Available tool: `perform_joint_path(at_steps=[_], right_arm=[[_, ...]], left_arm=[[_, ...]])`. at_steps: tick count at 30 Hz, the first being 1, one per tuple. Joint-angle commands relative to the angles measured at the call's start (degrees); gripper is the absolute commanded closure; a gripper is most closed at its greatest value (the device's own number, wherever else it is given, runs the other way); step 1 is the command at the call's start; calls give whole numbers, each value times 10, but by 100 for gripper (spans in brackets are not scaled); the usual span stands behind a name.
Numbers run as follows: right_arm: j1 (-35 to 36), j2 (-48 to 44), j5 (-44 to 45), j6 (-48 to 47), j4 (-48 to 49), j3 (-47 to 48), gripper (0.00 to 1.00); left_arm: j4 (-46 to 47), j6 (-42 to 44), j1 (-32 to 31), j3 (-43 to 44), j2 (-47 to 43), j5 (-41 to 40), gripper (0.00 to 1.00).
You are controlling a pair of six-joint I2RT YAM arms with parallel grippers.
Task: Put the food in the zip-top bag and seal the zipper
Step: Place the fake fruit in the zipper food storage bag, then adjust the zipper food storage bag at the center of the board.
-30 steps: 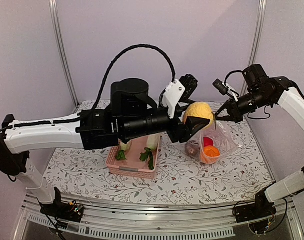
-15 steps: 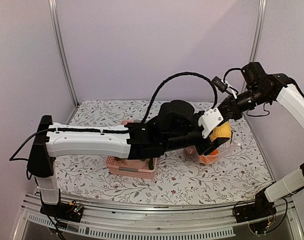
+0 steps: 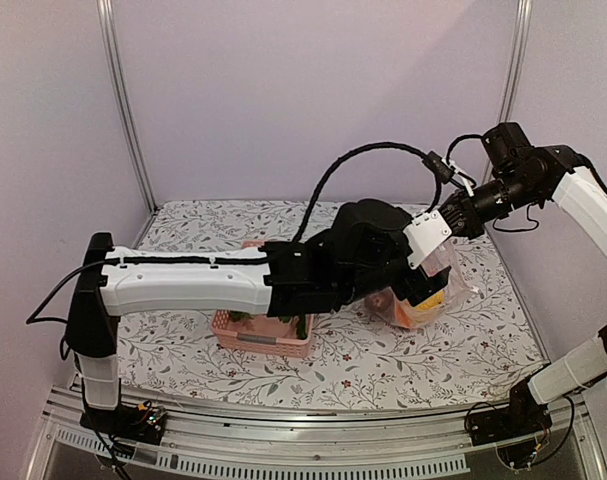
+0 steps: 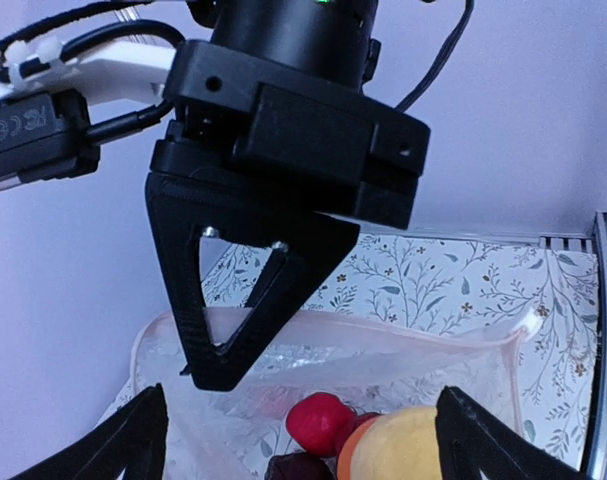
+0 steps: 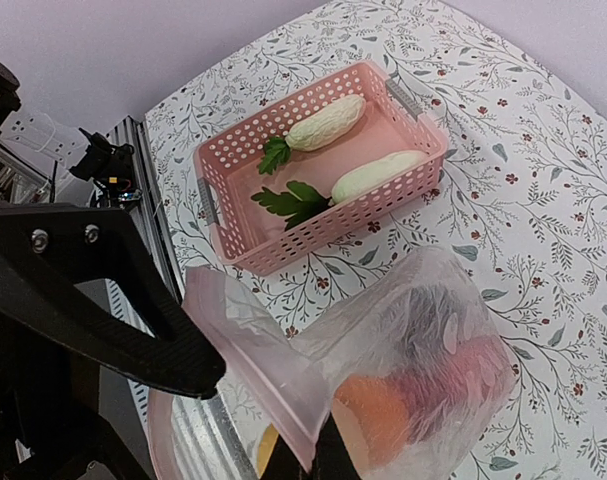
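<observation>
Left gripper (image 4: 303,440) has spread, dropping yellow fruit (image 4: 408,445) into zip-top bag (image 4: 423,350) right gripper (image 4: 208,375) pinches.

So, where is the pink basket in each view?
Top external: basket lower centre, partly under the left arm.
Left wrist: not in it.
Right wrist: basket upper centre, two radishes inside.
Shared landmark: the bag, in all three views.
</observation>
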Motion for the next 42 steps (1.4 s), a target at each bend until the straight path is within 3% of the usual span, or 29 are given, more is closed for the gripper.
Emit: perform_joint_path(at_steps=[1,6,11,14,20,27,30,33,38,42], right_arm=[[3,9,-10,2,14,3,100],[3,7,-11,4,22,-13,100],[3,3,2,8,27,-17,100],[4,2,20,8,28,-16,100],[9,1,32,14,34,-22,100],[14,0,45,16,38,-31,100],[15,-6,44,19,39,-37,100],[15,-12,44,19,43,-47,100],[15,-13,43,21,46,-51,100],[15,-10,42,23,45,-43,100]], left_arm=[[-10,50,-41,25,-4,-61,5],[-25,91,-79,27,-34,-28,6],[-165,48,-85,44,-69,116,22],[-254,11,-83,94,-43,125,30],[-385,-81,-69,249,64,81,38],[-371,-154,-35,275,115,83,46],[-357,-182,-23,269,127,69,45],[-334,-189,-11,257,134,90,46],[-312,-185,3,262,154,120,57],[-316,-178,11,282,172,157,60]])
